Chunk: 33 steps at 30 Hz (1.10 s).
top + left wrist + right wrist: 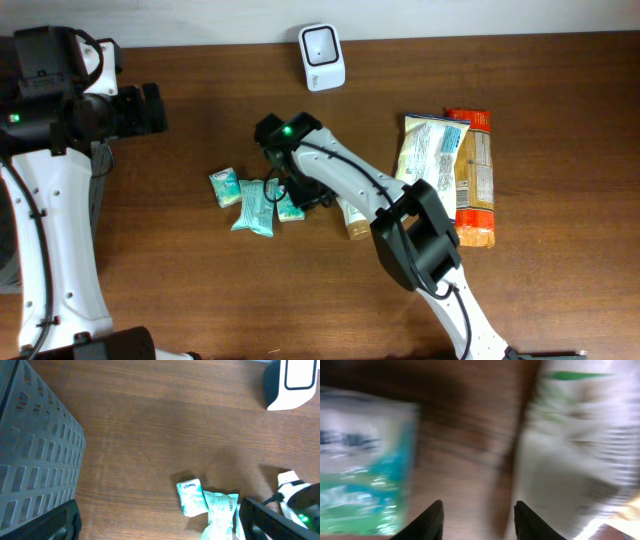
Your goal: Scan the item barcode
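Here, teal packet (255, 207) flat, long axis near-to-far, right tool (479, 517) parted

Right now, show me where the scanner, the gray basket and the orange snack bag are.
scanner (322, 57): overhead view, middle of its white face.
gray basket (30, 455): left wrist view, its slatted wall.
orange snack bag (480, 185): overhead view, middle of its exposed side.
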### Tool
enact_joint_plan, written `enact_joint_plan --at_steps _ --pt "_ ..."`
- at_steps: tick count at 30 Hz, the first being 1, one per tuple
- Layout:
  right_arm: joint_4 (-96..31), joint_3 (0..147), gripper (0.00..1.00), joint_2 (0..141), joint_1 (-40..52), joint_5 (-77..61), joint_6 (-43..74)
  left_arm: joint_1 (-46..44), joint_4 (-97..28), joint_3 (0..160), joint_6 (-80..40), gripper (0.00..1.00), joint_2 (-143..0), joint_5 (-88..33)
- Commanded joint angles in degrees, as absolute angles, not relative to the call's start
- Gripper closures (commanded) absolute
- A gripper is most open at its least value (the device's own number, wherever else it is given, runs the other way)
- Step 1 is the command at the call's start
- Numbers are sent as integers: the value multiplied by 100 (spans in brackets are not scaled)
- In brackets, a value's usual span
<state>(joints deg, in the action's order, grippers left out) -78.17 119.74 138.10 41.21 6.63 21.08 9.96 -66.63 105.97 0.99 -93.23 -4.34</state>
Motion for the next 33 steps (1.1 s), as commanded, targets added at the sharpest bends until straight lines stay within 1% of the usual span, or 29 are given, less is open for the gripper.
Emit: enact_joint_plan --at_steps 1,4,7,8,9,10,11,12,15,17,19,22,23,25,26,28,30,33 --pt "-7760 12031 54 13795 4244 403 2108 1031 -6657 10639 84 1 -9297 -475" --pt "-7891 12317 54 13664 4193 320 1868 1031 -6657 10639 84 1 -9297 -475" --pt "-8342 13052 49 13478 3841 318 1865 1028 -6657 10639 84 1 -9297 -475" --pt "-8646 13502 42 13461 3531 268 1774 1028 -6657 10639 84 1 -9297 -475" --pt "-8761 13686 37 13461 3310 106 1603 1031 -6657 10639 86 1 -9297 -475" --pt "-8831 13769 29 13461 3107 -145 1402 1031 -6657 10639 84 1 -9297 -475" --pt "-8866 13780 25 13461 2856 -521 1135 1031 -6657 10639 84 1 -9297 -475" --pt "-8917 13740 16 13480 2536 -1057 799 1031 -6657 10639 84 1 -9297 -475" --pt "-8814 13172 13 13561 1798 -2731 -327 1031 -6657 10639 84 1 -9297 -475" --pt "-8608 12654 13 13563 1514 -3420 -823 1028 -6657 10639 84 1 -9297 -475" --pt "-8270 11996 17 13563 1319 -3741 -1031 1031 -6657 10639 84 1 -9297 -475" --pt "-7747 11227 33 13563 1275 -3944 -1031 1031 -6657 10639 84 1 -9297 -475" --pt "-7664 11100 34 13563 1297 -3948 -1031 1031 -6657 10639 86 1 -9299 -475" --pt "-7625 10927 45 13563 1404 -3909 -1031 1028 -6657 10639 86 1 -9297 -475" --pt "-7620 10930 47 13563 1490 -3806 -1028 1028 -6657 10639 86 1 -9297 -475" --pt "-7623 10951 48 13559 1629 -3719 -1026 1028 -6657 10639 86 1 -9297 -475" --pt "-7625 10958 50 13557 1835 -3607 -1026 1031 -6657 10639 86 1 -9297 -475" --pt "-7690 11297 49 13557 2080 -2891 -762 1028 -6657 10639 84 1 -9297 -475"
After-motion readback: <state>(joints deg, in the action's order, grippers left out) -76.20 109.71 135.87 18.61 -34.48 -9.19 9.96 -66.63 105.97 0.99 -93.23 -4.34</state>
